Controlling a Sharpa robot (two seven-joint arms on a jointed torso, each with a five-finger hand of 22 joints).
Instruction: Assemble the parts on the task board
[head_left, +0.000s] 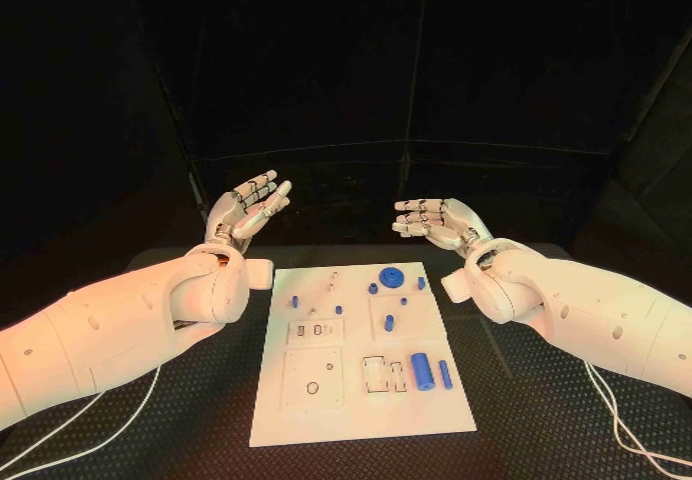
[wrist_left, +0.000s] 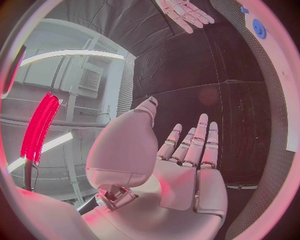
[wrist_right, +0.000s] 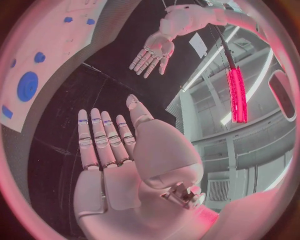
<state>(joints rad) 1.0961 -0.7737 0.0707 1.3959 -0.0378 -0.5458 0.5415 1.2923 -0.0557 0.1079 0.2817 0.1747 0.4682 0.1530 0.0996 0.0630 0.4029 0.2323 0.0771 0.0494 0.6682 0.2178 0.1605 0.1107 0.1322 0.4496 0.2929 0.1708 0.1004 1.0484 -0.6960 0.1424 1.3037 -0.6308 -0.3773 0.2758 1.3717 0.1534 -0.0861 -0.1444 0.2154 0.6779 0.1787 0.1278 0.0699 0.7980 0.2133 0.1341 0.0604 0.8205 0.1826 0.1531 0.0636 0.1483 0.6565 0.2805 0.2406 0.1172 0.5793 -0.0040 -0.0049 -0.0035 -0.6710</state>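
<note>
Beyond the far edge of the task board (head_left: 361, 420), both hands hang above the black table (head_left: 548, 420) with nothing in them. The left hand (head_left: 247, 210) is raised with its fingers (head_left: 268, 190) stretched out and slightly apart, palm turned inward toward the other hand. The right hand (head_left: 437, 222) faces it, fingers loosely extended and a little apart, with a broad gap of bare table between the two sets of fingertips. Neither hand touches the board or any part.

The board lies flat in the middle of the table, nearer the robot than both sets of fingers. On its far end, closest to the right hand's fingers, sits a round blue disc (head_left: 389, 277), with several small blue pegs (head_left: 372, 288) just beside it. Toward the middle lies a short blue pin (head_left: 389, 322). At the near end, well apart from the fingers, a larger blue cylinder (head_left: 423, 371) lies next to a thinner blue rod (head_left: 446, 374), beside a few rectangular recesses (head_left: 374, 374).

From the left wrist, the left hand's own fingers (wrist_left: 201, 135) point straight out side by side over the dark table, and the right hand (wrist_left: 185, 12) shows beyond their tips. From the right wrist, its fingers (wrist_right: 100, 132) likewise lie straight and close together, the left hand (wrist_right: 153, 52) hanging open past them and the blue disc (wrist_right: 27, 86) off to the side of the fingers on the board (wrist_right: 56, 55).
</note>
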